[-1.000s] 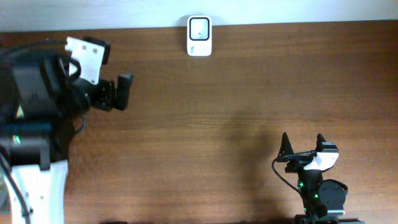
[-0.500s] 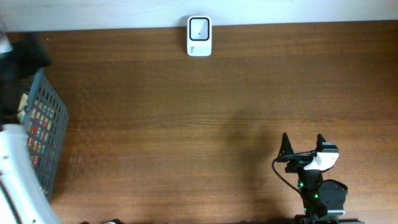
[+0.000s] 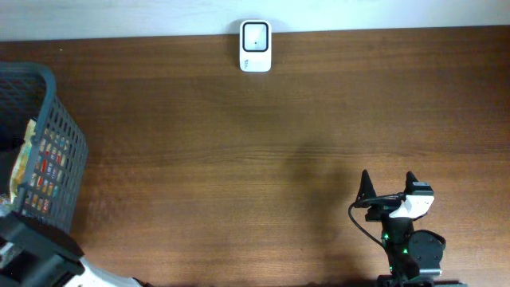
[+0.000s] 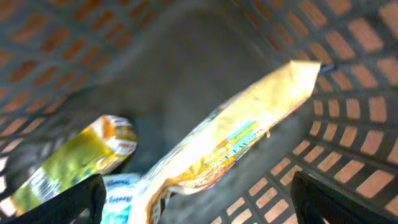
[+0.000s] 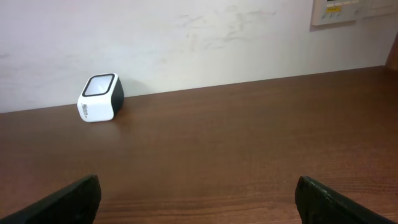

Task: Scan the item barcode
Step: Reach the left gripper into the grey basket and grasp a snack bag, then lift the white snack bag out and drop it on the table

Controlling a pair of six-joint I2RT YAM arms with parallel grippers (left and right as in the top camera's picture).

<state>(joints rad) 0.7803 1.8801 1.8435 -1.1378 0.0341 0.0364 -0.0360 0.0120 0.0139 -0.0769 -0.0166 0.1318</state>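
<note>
**Brown desk, basket at the left edge, both hands empty**

Dark wooden desk runs up to a pale wall, where a white scanner sits at the top centre of the overhead frame. A grey mesh basket stands at the left edge. Inside it, in the left wrist view, a long yellow packet lies slantwise across the middle, and a yellow-green packet lies at lower left. The left hand hangs above them, fingers spread wide, gripping nothing. The right hand, at lower right of the overhead frame, is wide open and empty.

surface: brown wooden table | on it: white scanner, grey basket
</note>
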